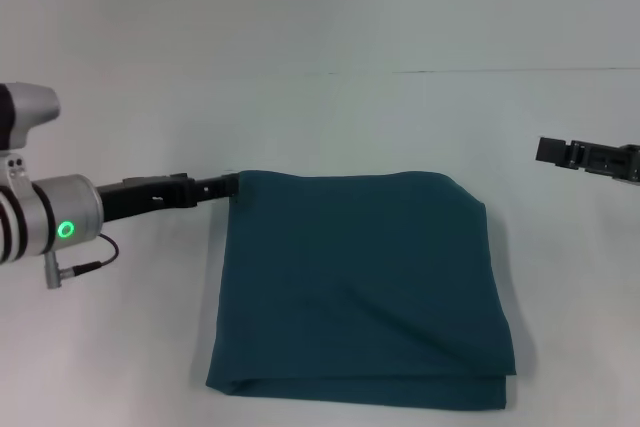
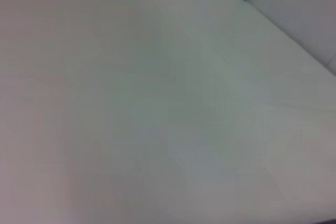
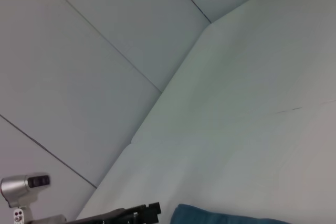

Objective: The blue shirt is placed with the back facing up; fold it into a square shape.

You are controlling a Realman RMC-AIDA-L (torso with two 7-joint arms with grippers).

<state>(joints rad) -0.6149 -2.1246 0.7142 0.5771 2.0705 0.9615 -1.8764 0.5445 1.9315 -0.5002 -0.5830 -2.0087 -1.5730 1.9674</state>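
head view: the blue shirt (image 1: pixel 360 292) lies on the white worktop (image 1: pixel 330 117) in front of me, folded into a roughly square stack with its plain side up. layered edges show along the near side and at the near right corner, and a soft crease runs diagonally across the top layer.

my left end effector (image 1: pixel 232 187) reaches in from the left and its tip meets the far left corner of the shirt; i cannot tell from here whether it is pinching the cloth or has let go. my right end effector (image 1: pixel 552 151) hangs off to the right, well apart from the shirt, and its fingers are not clear either.

the right wrist view catches a strip of the shirt (image 3: pixel 220 216) with the left end effector (image 3: pixel 152 209) just beside it. the left wrist view gives only bare worktop (image 2: pixel 157 119).
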